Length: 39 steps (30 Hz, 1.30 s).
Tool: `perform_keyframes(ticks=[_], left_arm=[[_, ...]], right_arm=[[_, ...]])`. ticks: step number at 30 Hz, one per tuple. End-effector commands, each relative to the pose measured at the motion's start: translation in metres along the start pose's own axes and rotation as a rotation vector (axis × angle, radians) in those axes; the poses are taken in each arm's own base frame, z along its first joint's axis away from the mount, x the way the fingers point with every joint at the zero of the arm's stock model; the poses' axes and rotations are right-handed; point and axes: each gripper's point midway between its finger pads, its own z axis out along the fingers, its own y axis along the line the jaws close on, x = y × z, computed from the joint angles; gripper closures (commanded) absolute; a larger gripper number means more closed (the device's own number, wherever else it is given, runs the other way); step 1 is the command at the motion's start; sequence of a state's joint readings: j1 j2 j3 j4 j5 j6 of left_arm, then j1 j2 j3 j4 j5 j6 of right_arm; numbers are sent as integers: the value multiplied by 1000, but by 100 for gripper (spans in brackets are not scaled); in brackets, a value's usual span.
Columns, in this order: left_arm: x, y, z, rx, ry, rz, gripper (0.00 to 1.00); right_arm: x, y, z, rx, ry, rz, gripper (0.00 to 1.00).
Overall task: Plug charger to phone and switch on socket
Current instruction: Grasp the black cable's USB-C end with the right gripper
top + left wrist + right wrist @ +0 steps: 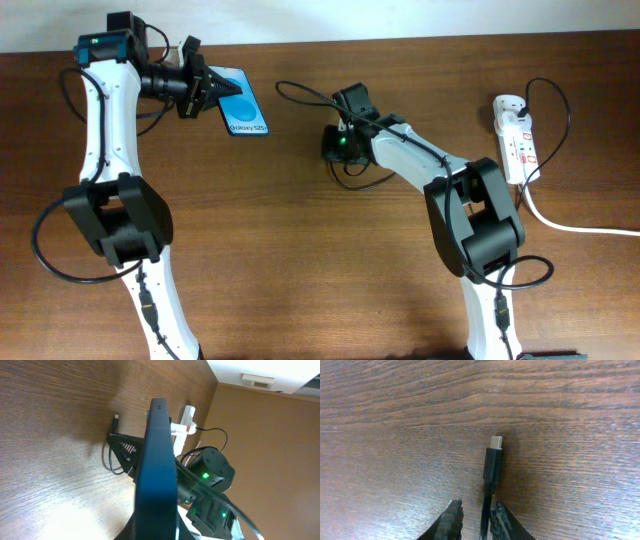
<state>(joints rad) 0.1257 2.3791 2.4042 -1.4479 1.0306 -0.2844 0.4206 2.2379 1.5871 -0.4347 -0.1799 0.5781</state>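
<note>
The phone (246,112) has its blue screen up and the "Galaxy S25" text at its near end. My left gripper (208,88) is shut on its left edge. In the left wrist view the phone (157,460) shows edge-on, rising from the jaws (155,532). The charger's black plug tip (491,462) lies on the table, its silver end pointing away. My right gripper (476,510) is low over it, jaws slightly apart either side of the thin cable. It is at the table's middle in the overhead view (334,148). The white socket (515,138) lies far right.
A thick white cable (575,226) runs from the socket off the right edge. The left wrist view also shows the plug tip (116,419), the socket (186,416) and the right arm (210,477) beyond the phone. The brown wooden table (300,260) lies under everything.
</note>
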Motion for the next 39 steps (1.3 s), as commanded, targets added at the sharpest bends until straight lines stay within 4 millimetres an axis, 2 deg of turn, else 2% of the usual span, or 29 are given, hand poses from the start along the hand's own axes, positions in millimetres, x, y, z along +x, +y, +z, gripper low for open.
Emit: perform_keyframes(ticks=[1, 4, 7, 9, 12, 18, 19, 21, 22, 24, 26, 29, 31, 34, 37, 39], left_arm=[[1, -3, 0, 18, 6, -13, 100], [3, -3, 1, 17, 12, -14, 100], [6, -7, 8, 16, 26, -4, 100], [9, -9, 12, 15, 35, 1, 100], [10, -13, 16, 24, 43, 12, 100], [11, -28, 26, 72, 54, 71, 100], [11, -30, 28, 73, 54, 80, 100], [14, -34, 33, 77, 64, 101, 100], [17, -37, 35, 93, 73, 126, 100], [21, -52, 36, 173, 94, 177, 100], [23, -65, 34, 243, 105, 207, 100], [25, -80, 35, 317, 119, 259, 100], [34, -100, 38, 406, 153, 318, 100], [40, -107, 43, 425, 184, 299, 100], [44, -110, 46, 432, 206, 265, 100], [47, -113, 45, 448, 216, 265, 100]], right_arm=[[13, -35, 23, 130, 19, -10, 96], [11, -34, 22, 114, 22, -6, 96], [8, -25, 12, -51, 89, -18, 96], [7, -3, -19, -312, 159, -134, 96], [3, 12, -85, -558, 179, -228, 96], [30, 32, -185, -584, 187, -376, 96], [31, 36, -199, -587, 169, -391, 96], [35, 48, -245, -602, 81, -448, 96], [38, 51, -257, -606, 59, -462, 96], [56, 51, -285, -612, 15, -473, 96], [71, 50, -295, -630, -8, -420, 96], [82, 62, -296, -695, -70, -314, 96], [84, 86, -286, -776, -73, -217, 96], [80, 116, -274, -822, -89, -164, 96], [79, 131, -245, -760, -97, -73, 96], [79, 137, -240, -765, -87, -27, 96]])
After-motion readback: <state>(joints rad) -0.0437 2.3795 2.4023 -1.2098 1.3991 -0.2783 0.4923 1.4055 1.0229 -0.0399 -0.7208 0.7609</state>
